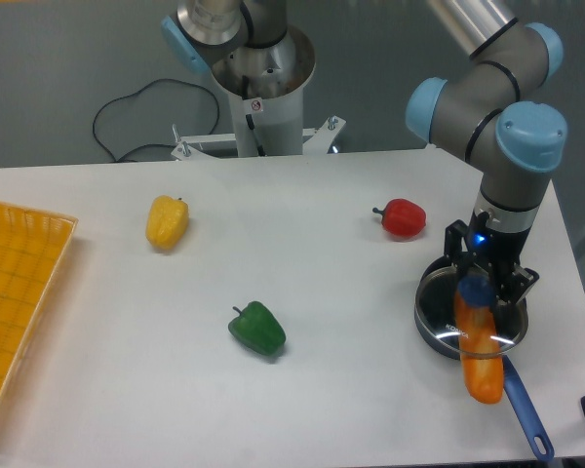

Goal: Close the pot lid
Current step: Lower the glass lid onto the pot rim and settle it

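The pot (431, 330) is a small dark round pan at the right of the table, and its long blue handle (526, 421) points toward the front edge. The glass lid (439, 297) lies over the pot's opening, about as wide as the pan. Whether it rests on the rim or hovers just above it, I cannot tell. My gripper (478, 290) points straight down over the pot's centre and is shut on the lid's blue knob (476, 291).
An orange carrot (482, 363) lies from under the lid out over the pot's front rim onto the handle. A red pepper (403, 217) sits just behind the pot, a green pepper (257, 328) mid-table, a yellow pepper (167, 221) at left. A yellow basket (15, 302) fills the left edge.
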